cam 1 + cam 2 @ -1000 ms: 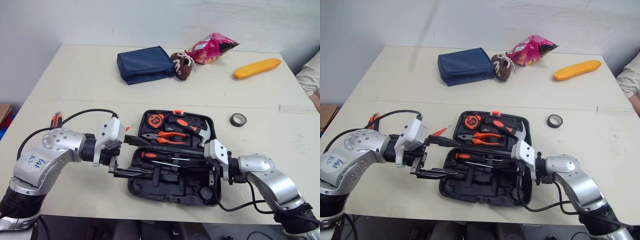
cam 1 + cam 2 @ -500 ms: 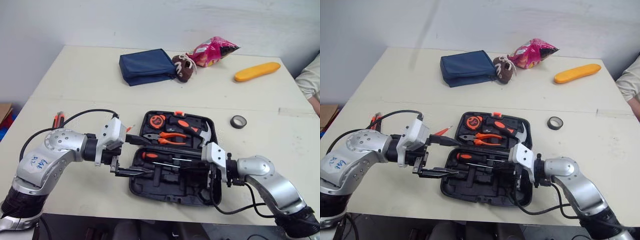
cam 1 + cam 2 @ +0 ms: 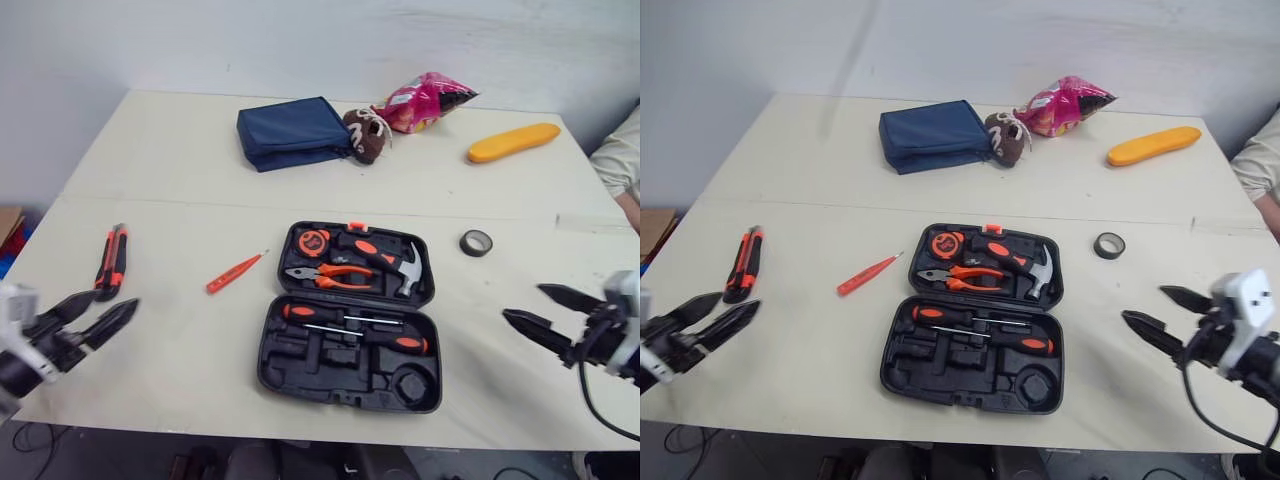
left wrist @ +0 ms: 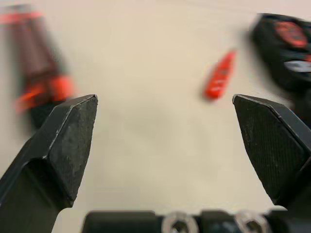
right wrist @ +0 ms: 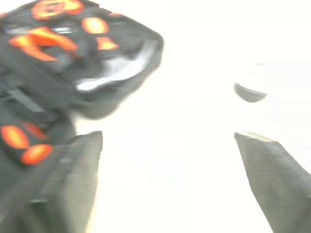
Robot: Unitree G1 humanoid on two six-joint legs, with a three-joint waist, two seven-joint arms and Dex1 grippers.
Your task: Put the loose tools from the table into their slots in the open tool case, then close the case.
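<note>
The black tool case (image 3: 347, 372) lies open at the table's middle. Its far half holds a tape measure, pliers (image 3: 330, 273) and a hammer (image 3: 409, 268); its near half holds two orange-handled screwdrivers (image 3: 345, 320). A red tester screwdriver (image 3: 236, 272) lies loose left of the case, and farther left an orange-black utility knife (image 3: 111, 262). My left gripper (image 3: 117, 298) hangs open at the near left, just short of the knife. My right gripper (image 3: 522, 300) hangs open at the near right, well clear of the case. Both are empty. The left wrist view shows the knife (image 4: 36, 82) and tester (image 4: 219, 76) beyond the open fingers (image 4: 68, 141).
At the back of the table lie a blue pouch (image 3: 291, 130), a brown toy shoe (image 3: 364, 133), a pink snack bag (image 3: 425, 97) and a yellow-orange object (image 3: 514, 137). A tape roll (image 3: 476, 241) sits right of the case. A person's sleeve (image 3: 622, 150) shows at the right edge.
Both arms have drawn back from over the case to the table's near corners. The right gripper has opened. A second orange-handled screwdriver now lies where it was.
</note>
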